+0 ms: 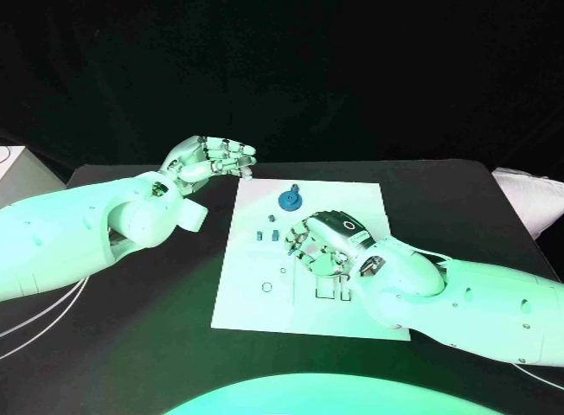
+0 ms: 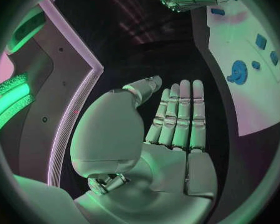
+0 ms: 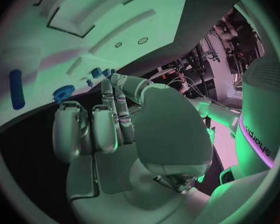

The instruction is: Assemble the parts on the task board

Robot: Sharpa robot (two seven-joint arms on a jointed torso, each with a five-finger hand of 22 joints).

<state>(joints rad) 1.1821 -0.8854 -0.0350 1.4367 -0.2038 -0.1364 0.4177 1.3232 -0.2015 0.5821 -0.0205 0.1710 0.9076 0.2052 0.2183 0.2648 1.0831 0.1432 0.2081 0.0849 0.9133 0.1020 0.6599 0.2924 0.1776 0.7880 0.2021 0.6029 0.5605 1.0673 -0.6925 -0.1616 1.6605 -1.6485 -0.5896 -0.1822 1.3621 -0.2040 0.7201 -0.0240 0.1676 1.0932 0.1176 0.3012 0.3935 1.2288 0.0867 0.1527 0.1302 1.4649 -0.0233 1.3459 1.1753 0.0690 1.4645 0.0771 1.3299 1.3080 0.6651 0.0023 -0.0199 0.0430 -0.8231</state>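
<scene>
White and flat, the rectangular task board [image 1: 313, 294] is lying mid-table, carrying a blue toothed gear [image 1: 290, 201] near its far edge and small blue pieces [image 1: 265, 233] beside our right hand [image 1: 336, 239]. That hand is hovering over the board, fingers curled inward; we cannot tell what it is gripping. Our left hand [image 1: 210, 159] is hanging off the board's far-left corner, fingers straight, holding nothing.
</scene>
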